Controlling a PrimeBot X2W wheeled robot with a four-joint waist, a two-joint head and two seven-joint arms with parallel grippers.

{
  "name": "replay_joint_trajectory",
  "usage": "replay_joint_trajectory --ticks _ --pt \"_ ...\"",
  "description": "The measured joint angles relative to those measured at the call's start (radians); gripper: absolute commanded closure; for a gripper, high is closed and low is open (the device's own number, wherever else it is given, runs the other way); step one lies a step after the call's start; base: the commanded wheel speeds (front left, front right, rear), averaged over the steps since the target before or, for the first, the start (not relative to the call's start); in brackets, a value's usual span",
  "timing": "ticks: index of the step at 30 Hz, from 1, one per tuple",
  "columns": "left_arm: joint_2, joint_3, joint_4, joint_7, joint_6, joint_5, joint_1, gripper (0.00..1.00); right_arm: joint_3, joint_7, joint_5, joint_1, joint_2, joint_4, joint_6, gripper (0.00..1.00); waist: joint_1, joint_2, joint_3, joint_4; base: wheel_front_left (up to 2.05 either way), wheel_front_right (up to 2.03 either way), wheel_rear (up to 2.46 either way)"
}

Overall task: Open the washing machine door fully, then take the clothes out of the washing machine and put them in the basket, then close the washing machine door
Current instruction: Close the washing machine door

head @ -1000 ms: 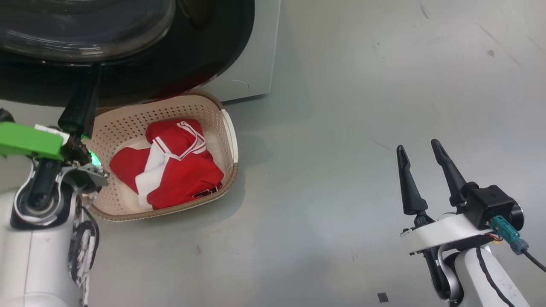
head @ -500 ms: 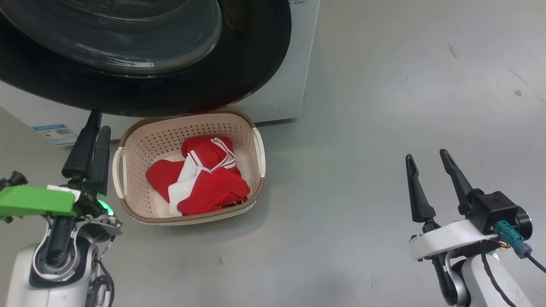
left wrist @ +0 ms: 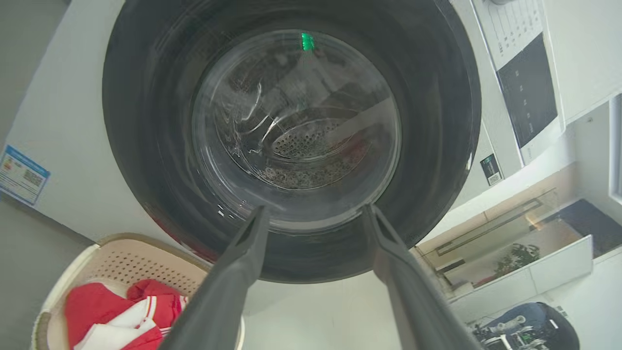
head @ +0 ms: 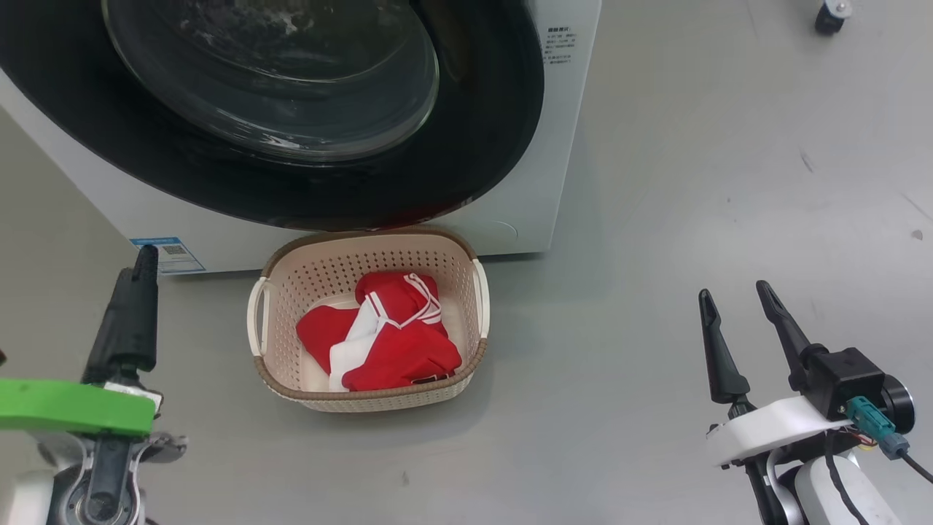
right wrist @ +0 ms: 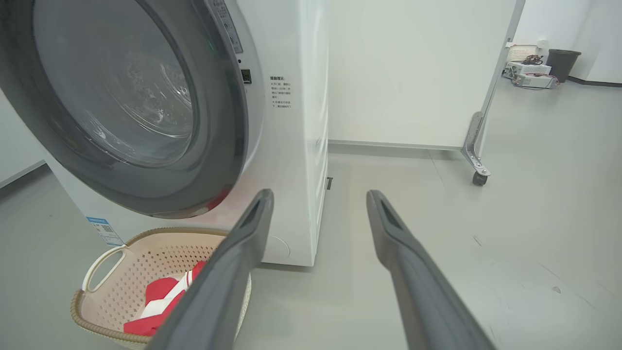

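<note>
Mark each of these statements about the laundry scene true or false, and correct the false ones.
1. The clothes lie inside the basket. True.
2. The right gripper holds a red garment. False: its fingers stand apart with nothing between them, over bare floor.
3. The basket stands on the floor in front of the washing machine. True.
4. The washing machine door is swung wide open. False: it lies against the machine's front.
5. The left gripper is shut. False: in the left wrist view its two fingers stand well apart, with nothing between them.
</note>
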Motion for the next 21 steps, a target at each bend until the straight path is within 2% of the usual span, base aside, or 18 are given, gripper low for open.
replay_joint_trajectory --ticks 4,5,7,9,12,13,21 --pt "0.057 -0.026 -0.012 -0.062 0.0 0.185 0.044 0.0 0.0 0.001 -0.002 0.015 -0.002 -0.001 -0.005 0.0 0.0 0.0 -0.027 0.016 0.0 0.0 0.0" --pt "0.057 -0.026 -0.012 -0.062 0.0 0.185 0.044 0.0 0.0 0.001 -0.002 0.015 -0.002 -0.001 -0.005 0.0 0.0 0.0 -0.027 0.016 0.0 0.0 0.0" --pt "0.084 -0.043 -0.016 -0.092 0.002 0.286 0.067 0.0 -0.001 0.002 -0.002 0.02 -0.004 -0.002 -0.008 0.0 0.0 0.0 -0.038 0.022 0.0 0.0 0.0" --pt "0.121 -0.067 -0.018 -0.112 0.021 0.408 0.085 0.0 -0.002 0.002 -0.002 0.022 -0.008 -0.006 -0.009 0.0 0.0 0.0 -0.047 0.029 0.0 0.0 0.0" --pt "0.132 -0.098 -0.027 -0.146 0.061 0.509 0.107 0.0 -0.002 0.011 -0.002 0.029 -0.009 -0.009 -0.009 0.0 0.0 0.0 -0.059 0.036 0.0 0.0 0.0" --pt "0.136 -0.116 -0.032 -0.165 0.091 0.565 0.119 0.0 -0.001 0.012 -0.005 0.036 -0.009 -0.012 -0.009 0.0 0.0 0.0 -0.066 0.039 0.0 0.0 0.0" --pt "0.139 -0.191 -0.019 -0.198 0.192 0.724 0.174 0.0 0.001 0.02 -0.005 0.056 -0.008 -0.018 -0.011 0.0 0.0 0.0 -0.077 0.039 0.0 0.0 0.0"
